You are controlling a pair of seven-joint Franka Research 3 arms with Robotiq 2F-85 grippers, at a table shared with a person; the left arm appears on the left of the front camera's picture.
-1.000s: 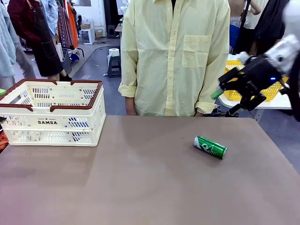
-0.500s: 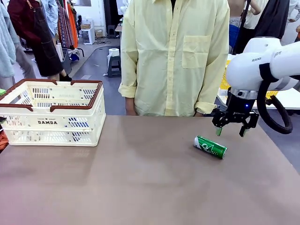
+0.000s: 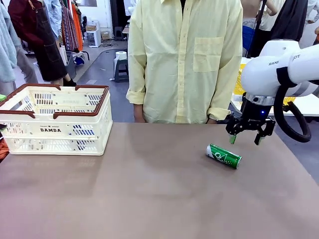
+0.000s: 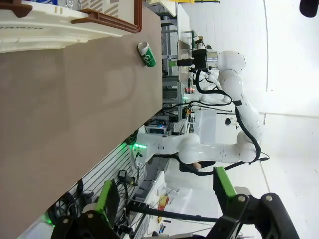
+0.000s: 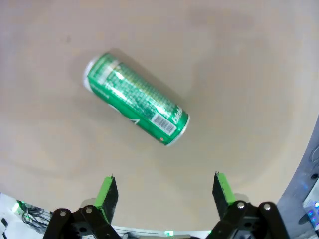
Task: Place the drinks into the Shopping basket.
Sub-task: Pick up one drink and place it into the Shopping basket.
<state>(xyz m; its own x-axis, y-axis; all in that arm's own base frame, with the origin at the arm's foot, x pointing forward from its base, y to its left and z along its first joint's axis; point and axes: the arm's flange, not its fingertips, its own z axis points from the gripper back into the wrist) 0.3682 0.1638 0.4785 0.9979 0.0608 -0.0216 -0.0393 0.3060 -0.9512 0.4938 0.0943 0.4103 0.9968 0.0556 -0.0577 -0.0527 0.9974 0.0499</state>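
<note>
The right pincer [image 3: 245,140] hangs spread wide over the worktop [image 3: 149,189], gripping nothing; its pads are clear of the green can [image 3: 224,156], which lies on its side just beside it; the left pincer [image 4: 167,191] gapes empty too; the white basket [image 3: 55,130] sits well apart, at the worktop's left end.

On the front camera I lose the left end of the Shopping basket [image 3: 50,130] past the picture's edge, and its walls hide most of what lies inside. The hands of the person [image 3: 184,59] are tucked below the far edge of the table [image 3: 149,194]. On the left wrist camera the green can [image 4: 147,55] is too small for me to read its lettering. On the right wrist camera its fine print is blurred.
</note>
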